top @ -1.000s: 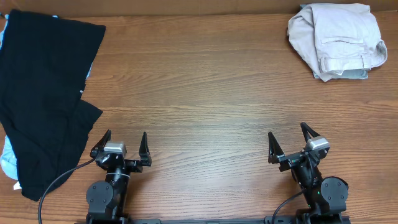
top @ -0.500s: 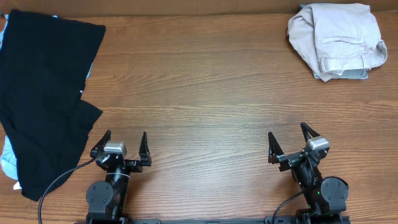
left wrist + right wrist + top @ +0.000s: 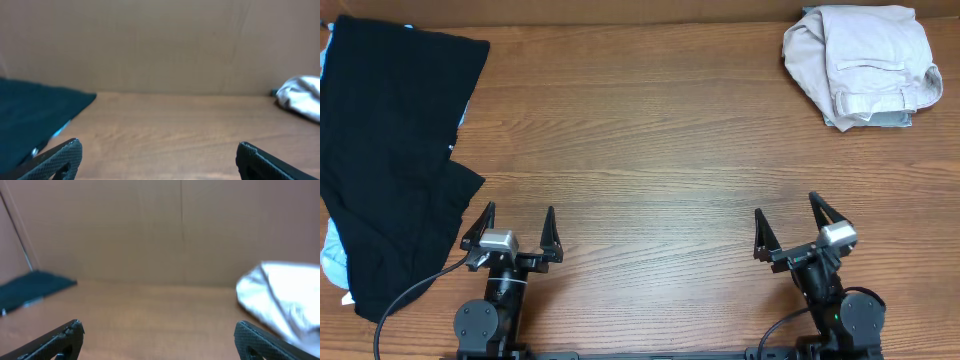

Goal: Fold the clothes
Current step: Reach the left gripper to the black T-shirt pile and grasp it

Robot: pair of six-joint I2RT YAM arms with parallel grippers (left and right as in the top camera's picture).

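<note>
Left gripper (image 3: pixel 517 212) and right gripper (image 3: pixel 786 208) both spread wide, empty, at near edge. Black garment (image 3: pixel 390 150) lies far left over blue garment (image 3: pixel 330 255); beige garment (image 3: pixel 860 60) far right. Risk: a pinch could catch both overlapped layers and drag the blue along.

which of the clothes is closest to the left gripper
The black one, spread out on the left side, right beside the left gripper. The beige one lies bundled in the far right corner.

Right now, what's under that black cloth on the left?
A light blue garment peeks out from under the black garment at its lower left and upper edges. The rest is covered, so anything else beneath cannot be seen.
</note>
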